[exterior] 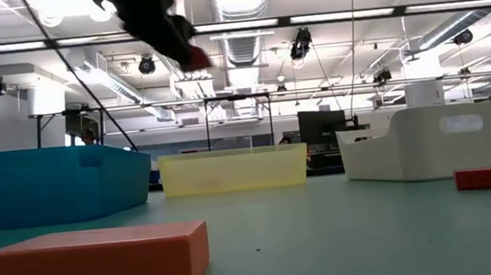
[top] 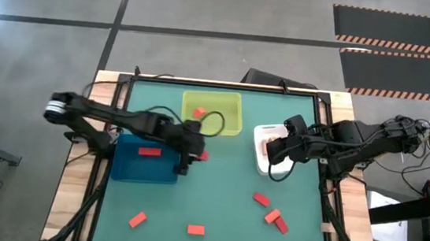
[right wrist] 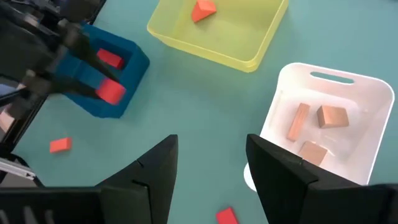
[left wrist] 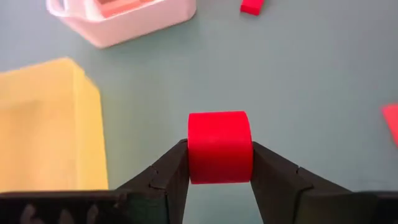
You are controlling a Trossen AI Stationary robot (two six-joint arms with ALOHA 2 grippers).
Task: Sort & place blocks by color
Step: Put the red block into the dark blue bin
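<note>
Fingers (left wrist: 168, 180) of the left gripper (left wrist: 219, 177) clamped a red block (left wrist: 219, 147); right gripper (right wrist: 208, 165) gaped empty. White tray (right wrist: 367, 106), at three o'clock, held three tan blocks (right wrist: 333, 116); yellow-green tray (right wrist: 261, 37), twelve, one orange block (right wrist: 203, 9); blue tray (right wrist: 134, 65), nine, one red bar (right wrist: 109, 59).

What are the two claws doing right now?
Left gripper: closed on a red block.
Right gripper: open, holding nothing, above the white tray.

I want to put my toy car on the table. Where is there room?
The green mat is bare in the middle, between the blue tray, the yellow tray and the white tray. It is crowded near the front right, where three blocks lie close together, and beside the blue tray, where the left gripper holds a red block.
</note>
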